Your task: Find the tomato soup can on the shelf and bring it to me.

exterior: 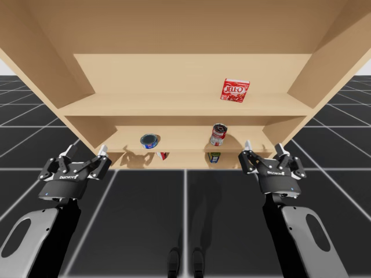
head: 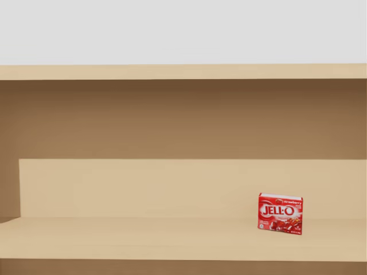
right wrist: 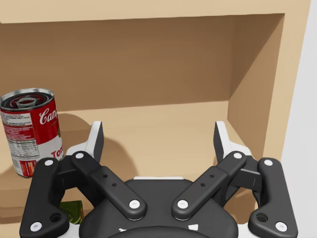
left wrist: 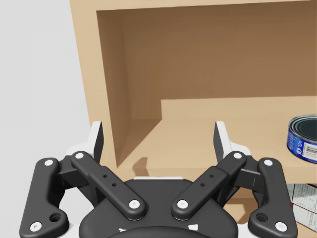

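My right fingers (right wrist: 158,136) are spread wide and hold nothing. The red-and-white soup can (right wrist: 30,130) stands upright on the middle board of the shelf (exterior: 185,104), ahead of them and to one side, untouched. My left fingers (left wrist: 158,136) are just as wide and empty, well left of that can. A low blue can (exterior: 149,141) sits left of it on the same board, and a red box (head: 280,212) stands one board above.
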Robot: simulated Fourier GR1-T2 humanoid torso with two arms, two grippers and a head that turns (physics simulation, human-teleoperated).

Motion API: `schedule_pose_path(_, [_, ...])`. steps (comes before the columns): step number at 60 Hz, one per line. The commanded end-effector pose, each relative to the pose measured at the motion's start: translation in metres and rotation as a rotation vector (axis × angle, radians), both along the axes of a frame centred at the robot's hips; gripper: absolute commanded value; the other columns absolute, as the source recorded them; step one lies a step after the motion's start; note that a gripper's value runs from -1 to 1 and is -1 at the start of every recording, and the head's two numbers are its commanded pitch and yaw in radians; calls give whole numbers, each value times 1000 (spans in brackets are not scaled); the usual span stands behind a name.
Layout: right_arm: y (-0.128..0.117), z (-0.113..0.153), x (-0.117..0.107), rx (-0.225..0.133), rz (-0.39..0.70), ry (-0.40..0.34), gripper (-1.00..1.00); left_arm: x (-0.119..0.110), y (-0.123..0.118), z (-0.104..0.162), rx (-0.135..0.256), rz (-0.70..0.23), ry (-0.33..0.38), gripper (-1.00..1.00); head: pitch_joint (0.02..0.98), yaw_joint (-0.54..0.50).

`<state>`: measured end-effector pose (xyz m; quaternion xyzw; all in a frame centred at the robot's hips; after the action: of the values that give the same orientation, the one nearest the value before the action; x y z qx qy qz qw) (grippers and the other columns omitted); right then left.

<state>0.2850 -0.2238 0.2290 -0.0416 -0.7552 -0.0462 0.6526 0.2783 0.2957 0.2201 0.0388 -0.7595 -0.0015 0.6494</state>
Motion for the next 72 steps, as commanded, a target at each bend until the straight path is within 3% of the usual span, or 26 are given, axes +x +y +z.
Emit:
schedule_pose_path(1, [1, 0, -2, 17, -38, -19, -1000, 0, 0, 0, 0, 0, 0, -1000, 50, 20])
schedule_pose_path(4, [1, 0, -1, 0, -6, -25, -1000, 0, 0, 0, 0, 0, 0, -1000, 52, 20])
schedule_pose_path(6, [1, 0, 0, 8, 8, -20, -1000, 0, 0, 0, -1, 0, 0, -1000, 55, 19])
schedule_pose_path(10, [0, 0, 2, -33, -35, -1, -1000, 0, 0, 0, -1, 0, 0, -1000, 71, 18])
schedule_pose_path(12, [0, 0, 2, -17, -19, -1, -1000, 0, 0, 0, -1, 0, 0, -1000, 88, 19])
schedule_pose_path(29, [-1, 1, 1, -15, -24, 1, -1000, 0, 1, 0, -4, -1, -1, -1000, 295, 8])
schedule_pose_path(38, [-2, 1, 2, -15, -25, 6, -1000, 0, -1, 0, 3, -10, 1, -1000, 435, -82])
schedule_pose_path(48, [-2, 1, 2, -29, -28, 8, -1000, 0, -2, -1, 9, -14, 4, -1000, 530, -204])
schedule_pose_path(59, [6, 3, -1, -17, 13, 16, -1000, 1, -3, -2, 9, -14, 6, -1000, 554, -238])
schedule_pose_path(62, [10, 4, -3, -28, 20, 13, -1000, 1, -3, -2, 8, -12, 6, -1000, 556, -232])
schedule_pose_path(72, [27, 21, -14, 23, 114, 38, -1000, 1, -2, -2, 4, -12, 7, -1000, 563, -218])
